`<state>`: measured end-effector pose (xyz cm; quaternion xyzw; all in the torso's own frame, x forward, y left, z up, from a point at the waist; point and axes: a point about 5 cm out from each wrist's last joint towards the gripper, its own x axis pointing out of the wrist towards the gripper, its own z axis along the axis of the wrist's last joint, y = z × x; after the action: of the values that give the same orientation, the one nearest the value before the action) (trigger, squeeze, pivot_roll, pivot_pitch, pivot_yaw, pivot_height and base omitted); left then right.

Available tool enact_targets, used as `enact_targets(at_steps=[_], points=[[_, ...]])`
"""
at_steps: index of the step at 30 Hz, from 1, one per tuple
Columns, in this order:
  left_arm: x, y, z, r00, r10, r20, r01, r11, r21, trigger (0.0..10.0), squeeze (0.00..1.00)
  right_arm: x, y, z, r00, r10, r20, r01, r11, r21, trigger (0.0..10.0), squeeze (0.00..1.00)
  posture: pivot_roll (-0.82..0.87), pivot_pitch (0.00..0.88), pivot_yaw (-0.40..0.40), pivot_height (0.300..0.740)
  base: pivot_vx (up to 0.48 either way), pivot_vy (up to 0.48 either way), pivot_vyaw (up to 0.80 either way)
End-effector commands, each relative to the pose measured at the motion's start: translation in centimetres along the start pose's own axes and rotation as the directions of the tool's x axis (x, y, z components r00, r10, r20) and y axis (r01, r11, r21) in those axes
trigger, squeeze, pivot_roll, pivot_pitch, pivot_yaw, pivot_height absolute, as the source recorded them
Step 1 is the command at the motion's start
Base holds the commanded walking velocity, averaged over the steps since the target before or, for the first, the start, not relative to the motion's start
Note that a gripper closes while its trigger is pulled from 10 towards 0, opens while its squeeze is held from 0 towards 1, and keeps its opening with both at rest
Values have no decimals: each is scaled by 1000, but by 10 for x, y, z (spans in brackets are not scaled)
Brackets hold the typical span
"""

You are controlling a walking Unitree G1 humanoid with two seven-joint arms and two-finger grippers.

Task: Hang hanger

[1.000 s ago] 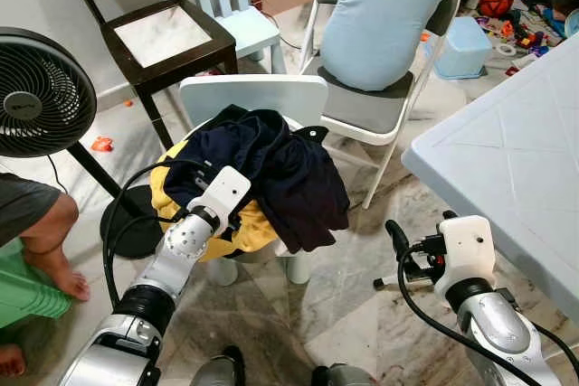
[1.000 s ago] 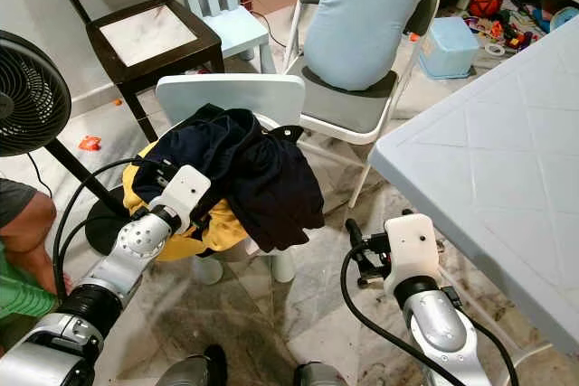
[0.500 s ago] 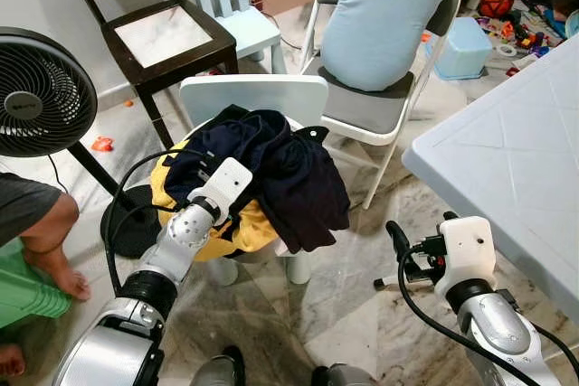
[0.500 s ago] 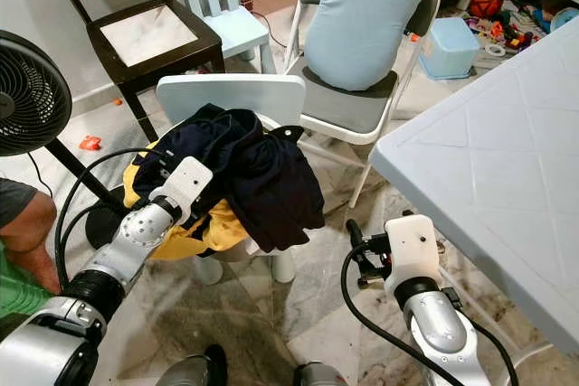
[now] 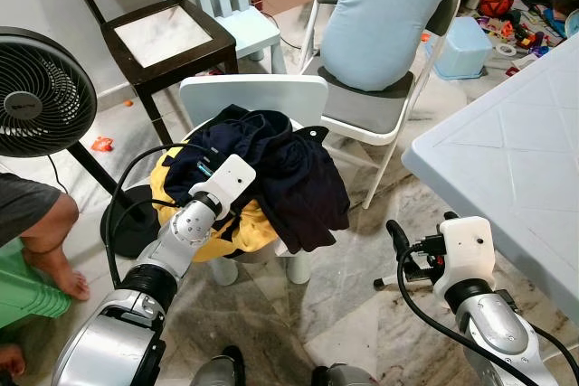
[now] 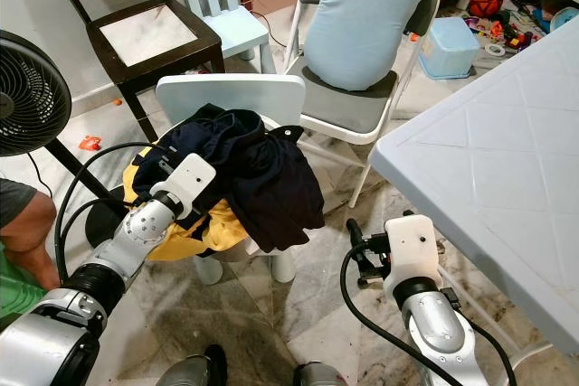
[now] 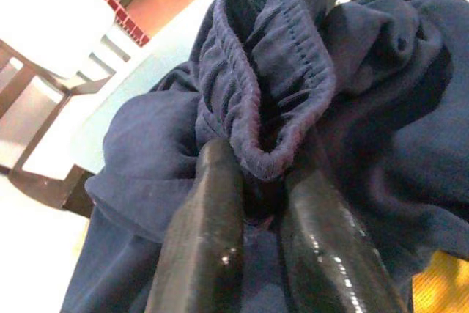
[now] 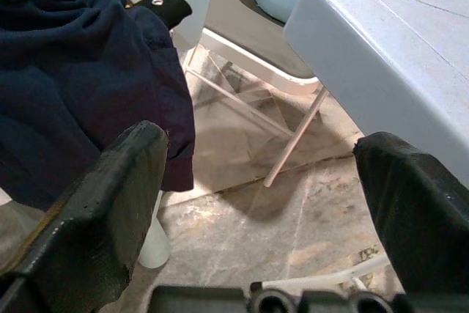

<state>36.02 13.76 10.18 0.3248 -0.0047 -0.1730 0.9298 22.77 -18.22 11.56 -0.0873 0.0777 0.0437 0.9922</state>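
The pale blue child's chair (image 5: 262, 97) in the middle of the floor carries a heap of clothes: dark navy clothes (image 5: 289, 174) on top of something yellow (image 5: 237, 226). A black hanger tip (image 5: 316, 134) pokes out of the heap on the side nearest the folding chair (image 5: 389, 106). The left claw (image 7: 253, 203) is buried in that heap, its two fingers (image 7: 201, 247) clenched on a gathered navy waistband (image 7: 282, 100). The right claw (image 8: 256, 203) hangs low between the child's chair and the desk (image 5: 507, 160), fingers spread wide and empty. By my reckoning the job has barely begun: the hanger is under the clothes on the seat, and freeing, lifting and hanging it are all left.
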Motion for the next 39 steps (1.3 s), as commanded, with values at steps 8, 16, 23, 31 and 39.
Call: enact_targets(at_steps=[8,16,23,31,39], points=[[0,1,2,999,-6,41,4,998,56,0,0,1,0,-1,1000,15,-3,-15,1000,9,10000,0,-106,214,-29,740,0,0,0],[-8,1,23,971,69,229,-59,997,-49,0,0,11,4,-1,1000,28,11,-28,999,21,10000,0,-63,173,-28,740,0,0,0],[-38,-9,22,971,195,140,-105,870,-481,0,0,23,10,-1,999,39,34,-40,999,37,10000,0,6,124,-23,740,0,0,0],[-88,-4,25,948,297,119,-197,836,-512,0,0,32,13,-4,998,32,47,-34,998,50,10000,0,49,91,-9,740,0,0,0],[-122,-10,12,958,288,0,-255,846,-468,9137,0,35,19,-10,998,37,48,-40,997,66,10000,0,73,70,-13,740,0,0,0]])
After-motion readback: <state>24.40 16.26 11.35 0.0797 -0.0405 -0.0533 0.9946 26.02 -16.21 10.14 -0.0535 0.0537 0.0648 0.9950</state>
